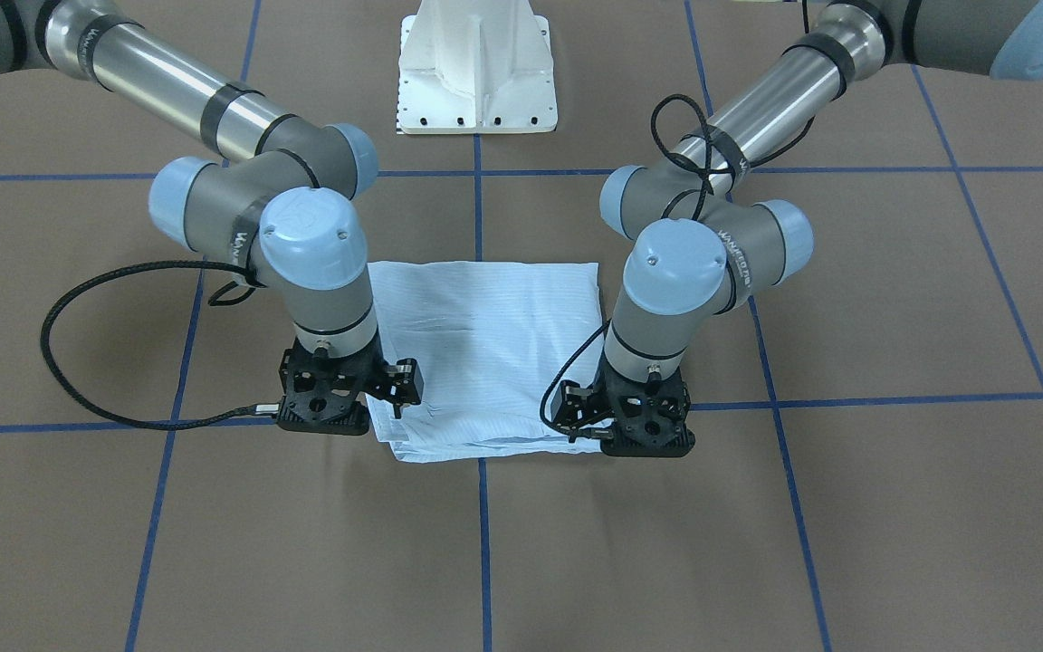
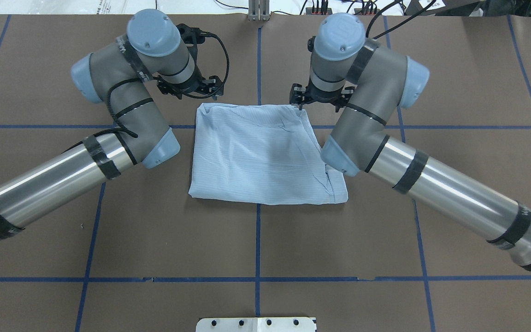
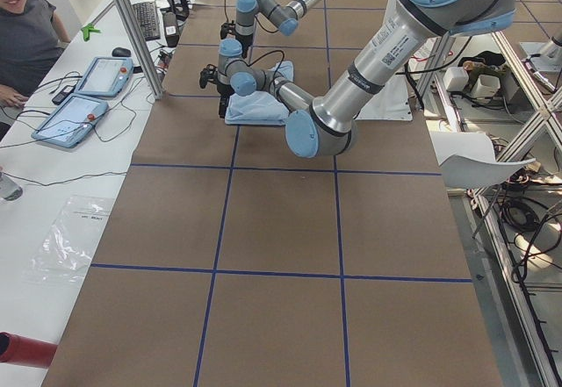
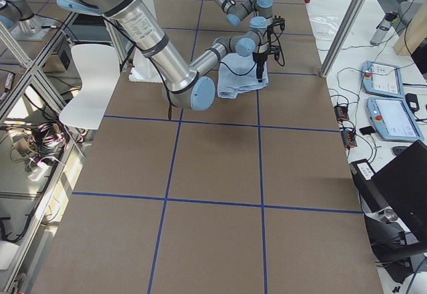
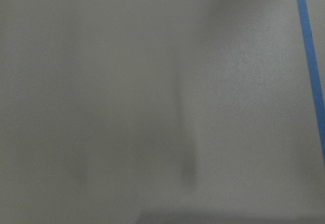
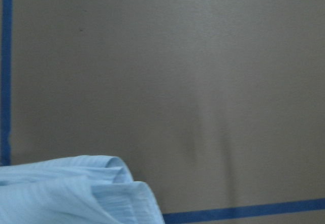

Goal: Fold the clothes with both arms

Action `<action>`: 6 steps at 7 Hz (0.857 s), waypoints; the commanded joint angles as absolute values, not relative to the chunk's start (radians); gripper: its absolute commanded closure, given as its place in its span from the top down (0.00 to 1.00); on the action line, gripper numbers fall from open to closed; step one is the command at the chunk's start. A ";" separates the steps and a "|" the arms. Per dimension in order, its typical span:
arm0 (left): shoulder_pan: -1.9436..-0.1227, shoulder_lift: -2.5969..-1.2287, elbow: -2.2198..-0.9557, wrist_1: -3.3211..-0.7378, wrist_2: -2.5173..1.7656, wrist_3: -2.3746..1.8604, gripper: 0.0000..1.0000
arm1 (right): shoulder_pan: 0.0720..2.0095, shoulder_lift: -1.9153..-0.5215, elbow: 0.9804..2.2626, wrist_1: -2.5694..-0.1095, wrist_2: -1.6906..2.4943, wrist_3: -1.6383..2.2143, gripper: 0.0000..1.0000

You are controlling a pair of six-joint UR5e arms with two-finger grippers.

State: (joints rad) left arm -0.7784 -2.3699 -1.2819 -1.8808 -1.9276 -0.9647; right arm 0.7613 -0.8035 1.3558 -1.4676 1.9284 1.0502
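Nearest the front camera stand my right gripper [image 1: 397, 385] and my left gripper [image 1: 587, 409], wrists pointing down, one at each far corner of the folded light-blue shirt [image 1: 485, 335]. From both of them the shirt lies back toward my base [image 1: 476, 72], its slightly longer side running across between them, flat on the brown table [image 1: 847, 507]. On the right, my wrist camera shows the rolled layers of that corner just beside it. On the left, my wrist camera sees only bare table, so I take that gripper to be a shade off the cloth. Both are wide open, and neither pinches cloth. Neither is about to take hold; both next move away from the folded shirt
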 commanded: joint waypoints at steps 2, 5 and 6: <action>-0.874 -2.127 -1.749 -1.605 -2.009 -0.653 1.00 | 0.960 -0.993 1.593 -1.706 2.068 0.578 1.00; -0.926 -1.970 -1.888 -1.601 -2.046 -0.525 1.00 | 1.064 -1.150 1.722 -1.764 2.118 0.369 1.00; -0.966 -1.920 -1.902 -1.600 -2.052 -0.449 1.00 | 1.084 -1.210 1.759 -1.764 2.129 0.307 1.00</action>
State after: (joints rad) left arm -0.9279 -1.9770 -1.8762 -1.6020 -2.0454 -0.5245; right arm 1.0555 -1.1408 1.7144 -1.7602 2.1132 0.3825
